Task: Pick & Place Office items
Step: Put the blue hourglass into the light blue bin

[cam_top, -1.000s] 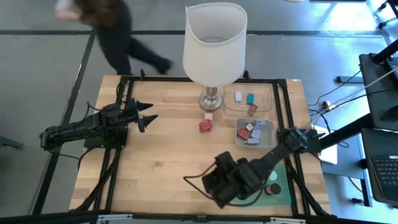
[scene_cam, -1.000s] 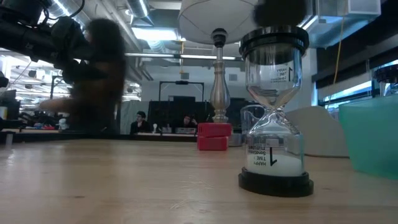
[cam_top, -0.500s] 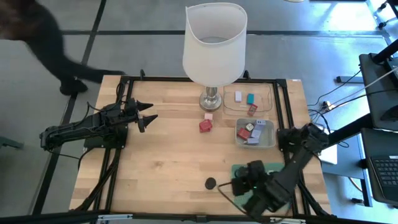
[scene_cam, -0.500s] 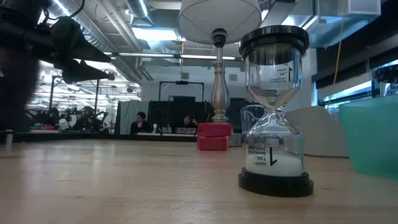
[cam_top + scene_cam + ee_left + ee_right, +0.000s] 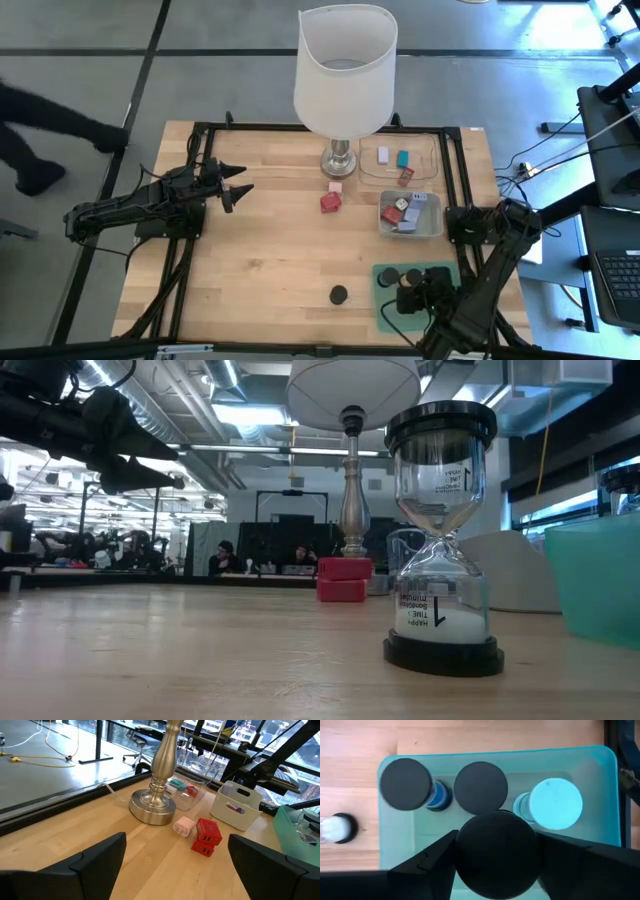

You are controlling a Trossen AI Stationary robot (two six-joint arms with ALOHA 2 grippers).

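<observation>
My right gripper [image 5: 496, 852] hangs over the teal tray [image 5: 495, 753] at the table's near right [image 5: 380, 272], shut on a black-topped hourglass [image 5: 496, 870]. In the tray stand two more black-topped hourglasses [image 5: 406, 784] [image 5: 480, 781] and a mint-topped one [image 5: 555, 803]. Another hourglass [image 5: 339, 295] stands on its base on the bare wood left of the tray, close up in the low view [image 5: 441, 540]. A red block [image 5: 329, 202] and a pink one [image 5: 335, 186] lie near the lamp foot. My left gripper [image 5: 240, 187] waits open at the table's left. My right gripper pinches the hourglass's round black top by its rim [image 5: 462, 851], one finger on either side. The fingers come from above, pointing steeply down. The top stands nearer the camera than the other tops; whether the base rests on the tray floor is hidden below it.
A tall lamp with a white shade [image 5: 345, 70] stands at the far middle. Right of its foot a clear tray [image 5: 432, 160] holds small blocks, and a grey bin [image 5: 432, 225] nearer in holds more. Bare wood lies across the middle and left.
My right gripper has swung from over the near middle of the table toward the right edge and a little down, rolling as it went, and now hangs over the teal tray. The hourglass on the wood has stayed put. A person has walked away past the far left corner.
</observation>
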